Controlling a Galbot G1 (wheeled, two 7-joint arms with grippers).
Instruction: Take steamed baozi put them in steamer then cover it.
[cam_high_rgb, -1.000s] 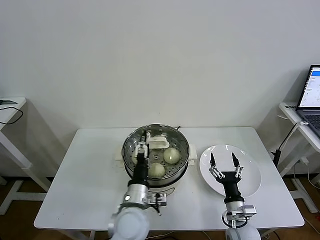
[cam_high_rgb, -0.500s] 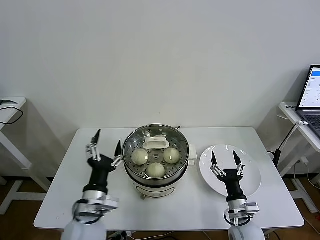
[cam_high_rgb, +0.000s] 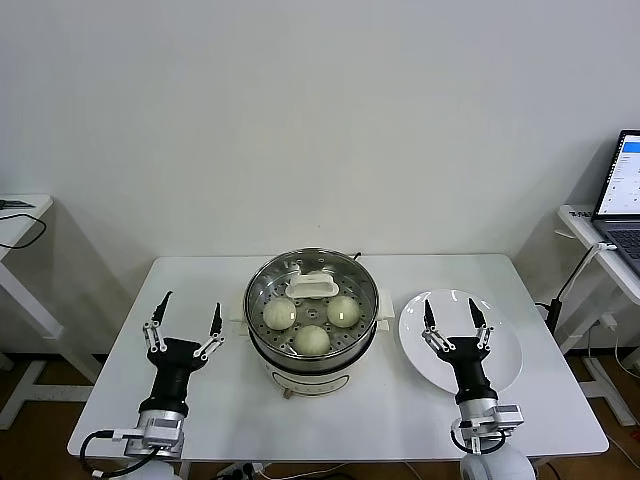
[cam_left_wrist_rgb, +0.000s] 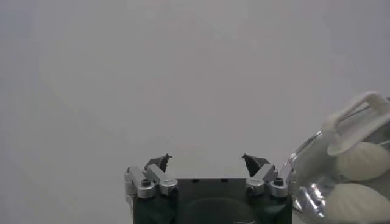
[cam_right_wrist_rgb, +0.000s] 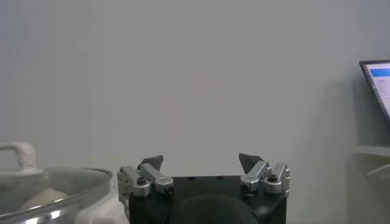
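The steamer (cam_high_rgb: 300, 368) stands at the middle of the table. The clear cover sits on it, with its white handle (cam_high_rgb: 313, 285) toward the back. Three baozi (cam_high_rgb: 313, 340) show through the glass; a fourth is hidden. My left gripper (cam_high_rgb: 186, 318) is open and empty, fingers up, left of the steamer and apart from it. My right gripper (cam_high_rgb: 448, 318) is open and empty, fingers up, over the white plate. The left wrist view shows the open left gripper (cam_left_wrist_rgb: 207, 161), the cover handle (cam_left_wrist_rgb: 356, 122) and baozi (cam_left_wrist_rgb: 365, 161). The right wrist view shows the open right gripper (cam_right_wrist_rgb: 201, 161) and the cover (cam_right_wrist_rgb: 55, 185).
An empty white plate (cam_high_rgb: 500, 350) lies right of the steamer. The white table (cam_high_rgb: 200, 280) runs out to both sides. A laptop (cam_high_rgb: 625, 190) stands on a side desk at the far right; another desk is at the far left.
My left gripper has let go of the cover handle and moved left and back toward the table's front. The cover stays on the steamer. The right gripper has hardly moved.
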